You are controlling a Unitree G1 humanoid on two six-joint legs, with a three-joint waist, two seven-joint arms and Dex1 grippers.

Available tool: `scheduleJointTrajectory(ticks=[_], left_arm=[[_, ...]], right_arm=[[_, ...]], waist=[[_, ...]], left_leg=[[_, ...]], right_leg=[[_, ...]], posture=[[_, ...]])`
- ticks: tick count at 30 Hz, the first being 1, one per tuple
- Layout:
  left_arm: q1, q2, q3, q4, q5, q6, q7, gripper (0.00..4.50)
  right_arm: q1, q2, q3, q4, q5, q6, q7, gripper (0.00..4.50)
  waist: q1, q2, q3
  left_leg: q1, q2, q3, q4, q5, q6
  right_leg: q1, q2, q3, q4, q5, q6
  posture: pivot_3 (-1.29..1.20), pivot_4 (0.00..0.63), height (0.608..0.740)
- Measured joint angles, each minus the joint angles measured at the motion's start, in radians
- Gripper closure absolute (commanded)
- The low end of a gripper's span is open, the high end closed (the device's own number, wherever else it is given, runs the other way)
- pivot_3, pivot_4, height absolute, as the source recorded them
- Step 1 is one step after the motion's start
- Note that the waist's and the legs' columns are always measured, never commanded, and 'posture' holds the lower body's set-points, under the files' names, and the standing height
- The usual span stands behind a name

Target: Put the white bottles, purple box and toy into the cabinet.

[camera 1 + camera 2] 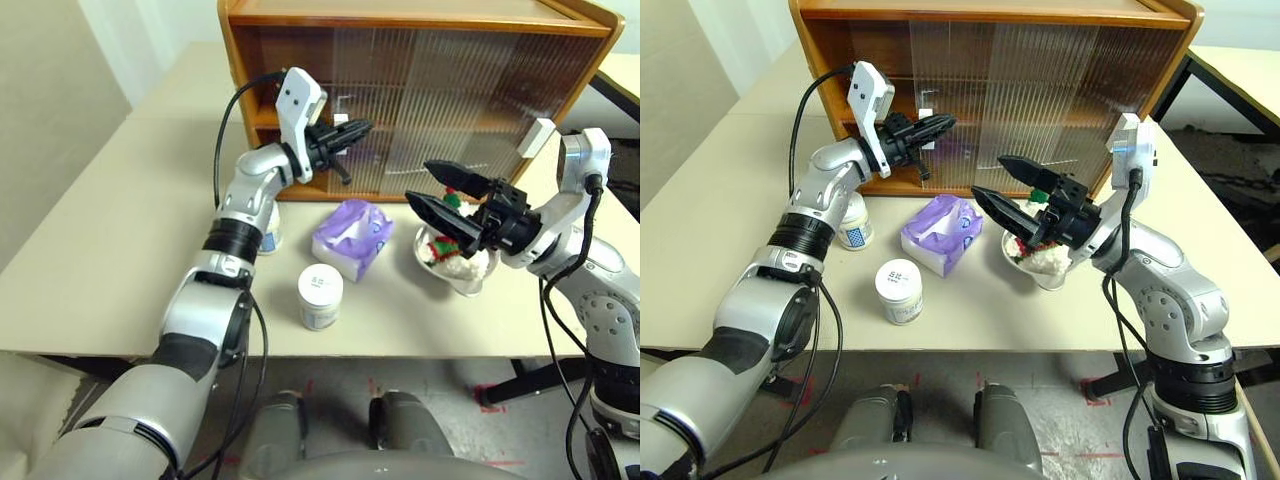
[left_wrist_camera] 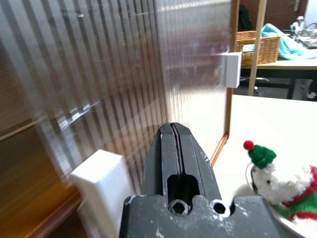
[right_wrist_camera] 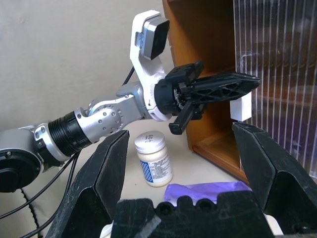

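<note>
My left gripper is shut, its tip beside the white handle of the cabinet's left ribbed door; touching or not, I cannot tell. The cabinet's left end stands open. My right gripper is open with nothing in it, just above the toy, a white snowman plush in a glass dish. The purple box lies in front of the cabinet. One white bottle stands near the table's front edge. The other white bottle is partly hidden behind my left forearm.
The right door's white handle is at the cabinet's right end. The beige table has bare room on the left. Another table with a wicker basket stands beyond the cabinet's right side.
</note>
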Motion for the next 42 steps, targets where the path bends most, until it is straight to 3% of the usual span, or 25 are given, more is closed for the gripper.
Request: scheduleJointTrajectory(ticks=[4, 12, 19, 42], left_arm=[[-0.001, -0.002, -0.003, -0.013, 0.001, 0.013, -0.012, 4.48], [0.086, 0.131, 0.029, -0.191, -0.005, 0.109, -0.008, 4.48], [0.118, 0.210, 0.065, -0.241, -0.005, 0.161, 0.030, 4.48], [0.005, 0.093, -0.001, 0.005, 0.080, 0.061, 0.078, 4.48]], right_arm=[[0.000, 0.000, 0.000, -0.010, 0.000, 0.000, -0.006, 0.00], [0.002, 0.000, 0.000, -0.014, 0.000, 0.000, -0.009, 0.00], [-0.001, 0.003, 0.001, -0.004, 0.000, -0.001, 0.003, 0.00], [0.026, 0.004, -0.001, -0.032, 0.000, -0.001, -0.023, 0.00]], waist=[[-0.005, 0.000, 0.000], [-0.007, 0.000, 0.000], [0.002, 0.000, 0.000], [-0.002, 0.000, 0.000]], left_leg=[[0.000, 0.000, 0.000, 0.000, 0.000, 0.000], [0.000, 0.000, 0.000, 0.000, 0.000, 0.001], [0.000, 0.000, 0.000, 0.002, 0.001, 0.001], [-0.001, 0.000, 0.002, 0.003, 0.001, 0.001]], right_leg=[[-0.001, 0.000, 0.000, 0.000, 0.000, 0.000], [-0.005, 0.001, 0.005, 0.006, 0.000, 0.000], [-0.005, 0.000, 0.005, 0.006, 0.001, 0.000], [-0.005, 0.000, 0.006, 0.005, 0.002, 0.001]], posture=[[-0.07, 0.000, 0.740], [-0.04, 0.000, 0.740], [-0.04, 0.000, 0.740], [-0.11, 0.000, 0.740]])
